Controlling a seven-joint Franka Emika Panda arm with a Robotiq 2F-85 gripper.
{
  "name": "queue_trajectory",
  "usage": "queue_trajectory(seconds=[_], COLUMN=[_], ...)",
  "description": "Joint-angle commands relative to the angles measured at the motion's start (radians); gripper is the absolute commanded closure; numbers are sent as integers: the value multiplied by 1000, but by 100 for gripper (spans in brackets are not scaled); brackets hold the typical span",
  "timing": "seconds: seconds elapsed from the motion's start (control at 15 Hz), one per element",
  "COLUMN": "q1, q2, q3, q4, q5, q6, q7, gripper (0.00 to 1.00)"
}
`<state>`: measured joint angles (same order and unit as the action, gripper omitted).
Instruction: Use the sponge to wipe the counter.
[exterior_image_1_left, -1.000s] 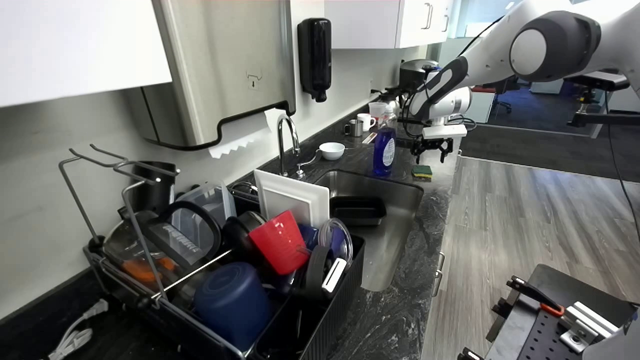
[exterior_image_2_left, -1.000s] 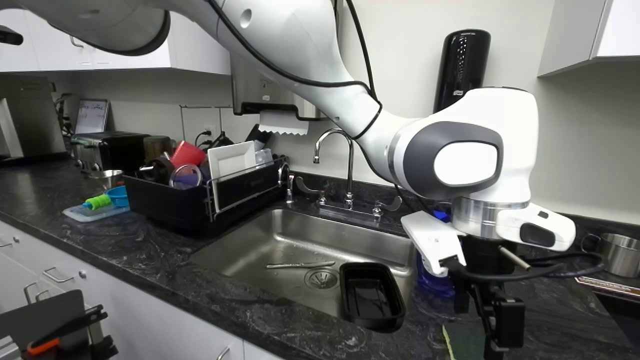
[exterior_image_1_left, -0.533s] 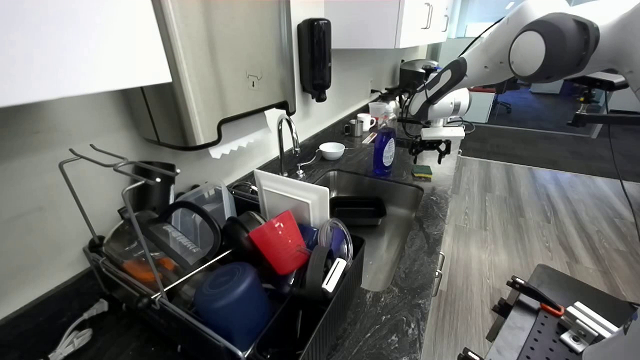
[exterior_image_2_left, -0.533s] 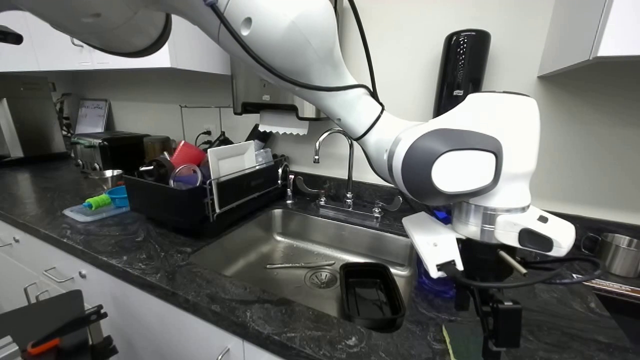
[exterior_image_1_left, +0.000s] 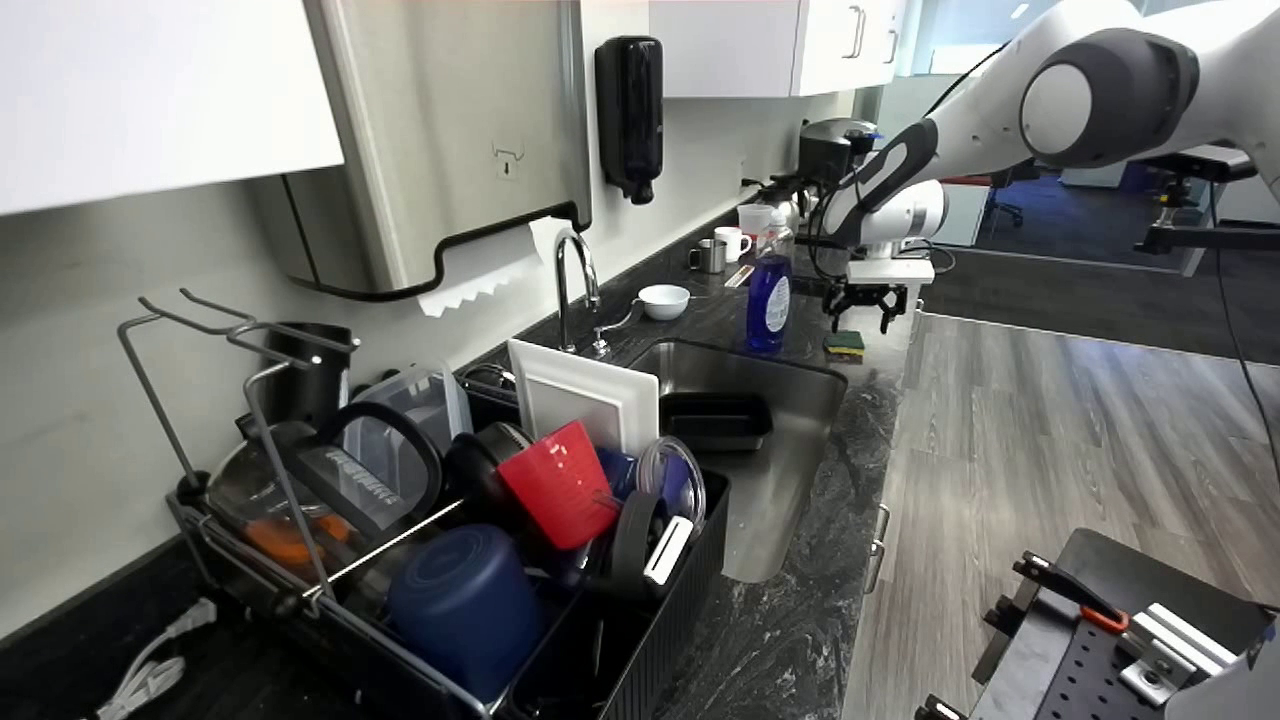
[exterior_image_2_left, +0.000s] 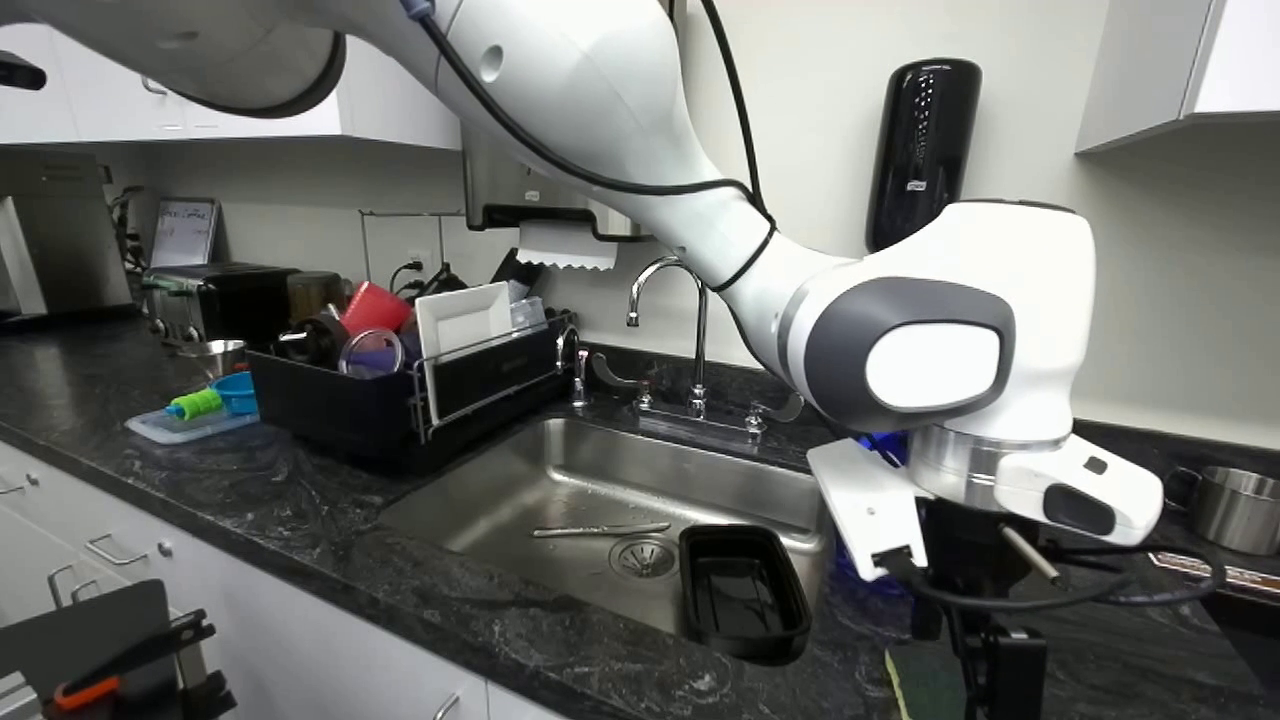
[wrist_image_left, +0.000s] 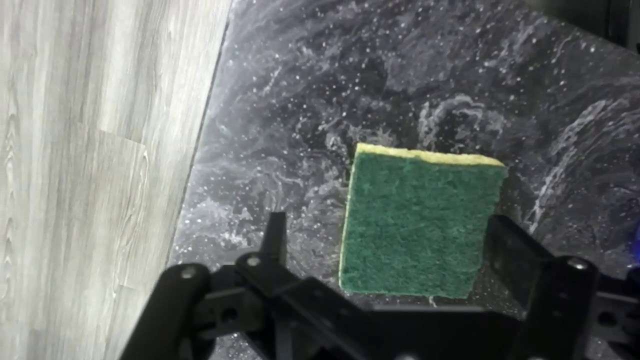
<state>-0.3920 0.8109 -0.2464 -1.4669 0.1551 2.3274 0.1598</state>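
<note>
- The chief risk is an off-centre grasp: the gripper (wrist_image_left: 389, 220) hovers over the sponge (wrist_image_left: 415, 225) with its fingers (wrist_image_left: 277, 232) spread wide and nothing gripped, yet the finger toward the back of the sink (exterior_image_2_left: 500, 540) covers part of the sponge's edge in the wrist view, while the one toward the sink's front stands apart from it.
- Lowered without a sideways correction, that back finger could press on the sponge's top or shove it along.
- The sponge takes up much of the spread, so slack looks small; its slanted side might make it twist as the fingers close.
- It lies flat on the surface (wrist_image_left: 300, 100), just beyond the end of the sink nearest the black tray (exterior_image_2_left: 740, 580); reaching too deep could strike the hard stone, and too shallow a pinch could slip.
- A soap bottle (exterior_image_1_left: 768, 305) stands past that same end, farther toward the sink's back, and a broad stroke that way might topple it.
- The sponge looks like a low, nearly square block, with a dark green scouring pad facing up and pale yellow foam showing along the edge toward the sink. Its outline is a little ragged; whether it is damp cannot be told.
</note>
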Motion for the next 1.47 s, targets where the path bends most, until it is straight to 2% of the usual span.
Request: queue_trajectory(seconds=[0.0, 1.4], q1=[-27, -25], q2=[9, 60], q3=[25, 74], q4=[-6, 42], q5=[25, 27], q6=[26, 55], q7=[-19, -30], gripper=[0, 0])
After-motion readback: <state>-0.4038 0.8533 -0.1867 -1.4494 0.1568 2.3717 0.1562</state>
